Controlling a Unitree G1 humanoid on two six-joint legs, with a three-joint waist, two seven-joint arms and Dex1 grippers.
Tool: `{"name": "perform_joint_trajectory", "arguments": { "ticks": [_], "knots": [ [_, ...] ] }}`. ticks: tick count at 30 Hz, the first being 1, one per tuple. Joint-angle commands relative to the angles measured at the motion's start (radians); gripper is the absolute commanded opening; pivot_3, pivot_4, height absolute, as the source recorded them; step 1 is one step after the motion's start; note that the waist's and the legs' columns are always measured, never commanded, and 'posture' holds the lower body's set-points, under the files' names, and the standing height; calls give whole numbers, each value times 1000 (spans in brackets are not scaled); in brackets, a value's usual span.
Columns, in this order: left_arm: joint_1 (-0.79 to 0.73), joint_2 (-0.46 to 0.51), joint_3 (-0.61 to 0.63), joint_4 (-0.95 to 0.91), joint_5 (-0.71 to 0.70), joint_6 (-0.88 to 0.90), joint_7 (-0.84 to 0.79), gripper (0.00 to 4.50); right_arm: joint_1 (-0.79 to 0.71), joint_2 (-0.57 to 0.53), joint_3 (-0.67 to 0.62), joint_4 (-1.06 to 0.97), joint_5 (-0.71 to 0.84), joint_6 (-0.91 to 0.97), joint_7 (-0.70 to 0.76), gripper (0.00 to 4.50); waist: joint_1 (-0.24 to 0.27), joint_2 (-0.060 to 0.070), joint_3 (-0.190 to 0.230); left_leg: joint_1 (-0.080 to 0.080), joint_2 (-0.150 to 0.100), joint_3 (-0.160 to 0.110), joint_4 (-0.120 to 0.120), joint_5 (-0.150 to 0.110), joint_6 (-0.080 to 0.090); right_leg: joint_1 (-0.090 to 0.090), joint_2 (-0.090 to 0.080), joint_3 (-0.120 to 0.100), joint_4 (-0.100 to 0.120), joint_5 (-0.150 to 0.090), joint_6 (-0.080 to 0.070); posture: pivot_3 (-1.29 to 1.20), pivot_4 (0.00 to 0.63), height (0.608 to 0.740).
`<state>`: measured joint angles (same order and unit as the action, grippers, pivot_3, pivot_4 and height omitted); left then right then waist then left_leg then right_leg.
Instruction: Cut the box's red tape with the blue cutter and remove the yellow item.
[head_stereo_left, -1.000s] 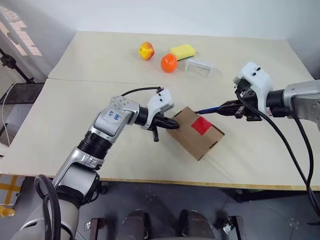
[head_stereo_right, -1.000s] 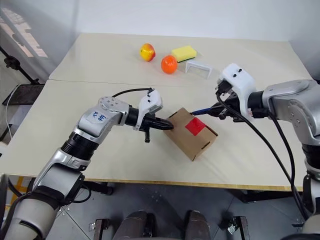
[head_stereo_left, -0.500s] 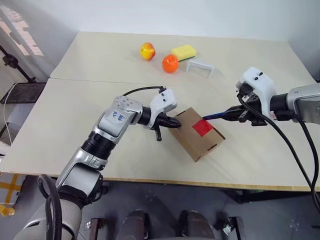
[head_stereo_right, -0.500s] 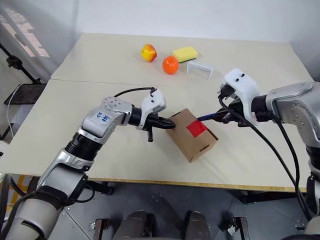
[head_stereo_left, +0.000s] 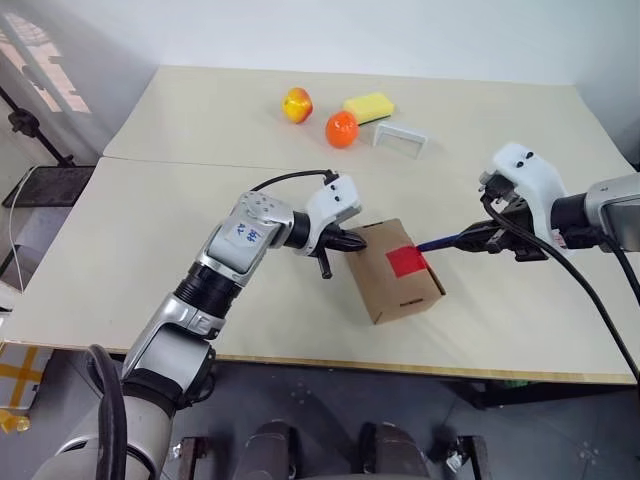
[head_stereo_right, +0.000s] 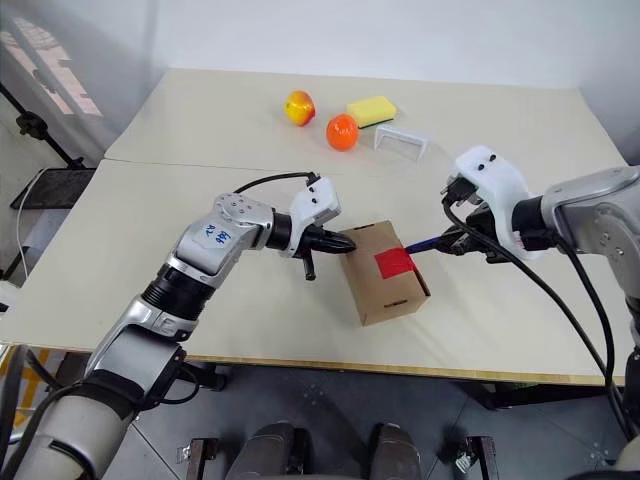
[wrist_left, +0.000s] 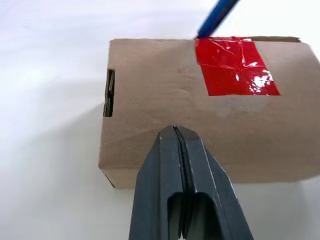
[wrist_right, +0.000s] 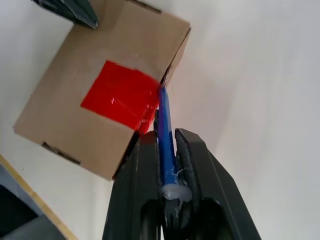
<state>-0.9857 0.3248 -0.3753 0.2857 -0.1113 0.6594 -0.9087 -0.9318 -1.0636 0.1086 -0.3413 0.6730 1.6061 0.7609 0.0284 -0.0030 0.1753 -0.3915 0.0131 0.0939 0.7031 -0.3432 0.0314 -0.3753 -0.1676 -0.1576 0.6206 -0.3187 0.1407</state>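
Observation:
The box (head_stereo_left: 385, 285) lies near the table's front edge, closed, with the red tape (head_stereo_left: 405, 262) on its top face. My left gripper (head_stereo_left: 352, 240) is shut and empty, its tips resting on the box's top face near its left edge. My right gripper (head_stereo_left: 480, 238) is shut on the blue cutter (head_stereo_left: 440, 241). The cutter (wrist_right: 164, 117) points left at the box, its tip at the box's right top edge where the red tape (wrist_right: 117, 92) ends. The yellow item is out of view.
At the far side of the table lie a yellow-red fruit (head_stereo_left: 295, 104), an orange fruit (head_stereo_left: 341, 128), a yellow sponge (head_stereo_left: 366, 104) and a small clear holder (head_stereo_left: 399, 133). The table's front edge runs just below the box.
The box has turned clockwise on the table under my left gripper's tips. The cutter's tip has stayed at the tape's right end.

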Motion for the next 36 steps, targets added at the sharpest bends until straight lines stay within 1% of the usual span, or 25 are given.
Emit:
{"name": "perform_joint_trajectory", "arguments": {
  "ticks": [1, 3, 6, 8, 12, 15, 19, 24, 28, 32, 36],
  "knots": [
    [20, -16, -76, 56, 86, 2, 35, 0, -28, 33, -21, 39, 114, 8, -64, 168, -1, -1, -1, 1, 0, 0, 0, 0, 0, 0, 0, 0, 0, 0, 0, 0, 150, 740],
    [22, -28, -90, 59, 102, -8, 35, 0, -49, 49, -23, 89, 186, 8, -133, 168, -1, -1, -1, 1, 0, 0, 0, 0, 0, 1, 0, 0, 0, 0, 0, 0, 150, 740],
    [23, -43, -98, 64, 122, -18, 37, 0, -79, 33, -5, 159, 297, 8, -232, 168, -2, -1, -1, 2, 1, 0, 0, 0, 0, 1, 0, 0, 0, 0, 0, 0, 150, 740],
    [22, -53, -95, 69, 130, -15, 42, 0, -84, -5, 21, 176, 377, 8, -281, 168, -1, -1, -1, 2, 1, 0, 0, 0, 0, 1, 0, 0, 0, 0, 0, 0, 150, 740],
    [16, -68, -85, 83, 142, -13, 58, 0, -77, -106, 52, 143, 536, 8, -319, 168, 5, -1, -1, 1, 1, -1, 0, 0, 1, 1, -1, 0, 0, 0, 0, 0, 150, 740],
    [17, -73, -83, 86, 146, -14, 58, 0, -81, -155, 63, 126, 609, 8, -335, 168, 6, -1, -1, 1, 1, 0, 0, 0, 2, 2, -2, 0, -1, 0, 0, 0, 150, 740],
    [19, -82, -76, 88, 147, -13, 59, 0, -110, -165, 65, 132, 620, 8, -363, 168, 5, -1, -1, 1, 2, 0, 0, 0, 2, 2, -2, 0, -1, 0, 0, 0, 150, 740],
    [21, -82, -72, 87, 147, -11, 60, 0, -116, -222, 74, 97, 680, 8, -345, 168, 9, -1, -1, 0, 3, 0, 0, 0, 2, 2, -3, 0, -2, 0, 0, 0, 150, 740],
    [21, -85, -71, 90, 147, -10, 62, 0, -103, -270, 75, 63, 700, 8, -324, 168, 10, -1, -1, 0, 3, 0, 0, 0, 2, 2, -3, 0, -2, 0, 0, 0, 150, 740],
    [20, -86, -71, 93, 146, -11, 63, 0, -102, -295, 76, 54, 681, 8, -308, 168, 11, -1, -1, 0, 3, 0, 0, 0, 2, 2, -3, 0, -3, 0, 0, 0, 150, 740],
    [15, -89, -67, 107, 146, -19, 63, 0, -147, -327, 75, 74, 631, 8, -278, 168, 14, -1, -1, 0, 3, 0, 0, 0, 2, 2, -3, 0, -3, 0, 0, 0, 150, 740]
  ]
}}
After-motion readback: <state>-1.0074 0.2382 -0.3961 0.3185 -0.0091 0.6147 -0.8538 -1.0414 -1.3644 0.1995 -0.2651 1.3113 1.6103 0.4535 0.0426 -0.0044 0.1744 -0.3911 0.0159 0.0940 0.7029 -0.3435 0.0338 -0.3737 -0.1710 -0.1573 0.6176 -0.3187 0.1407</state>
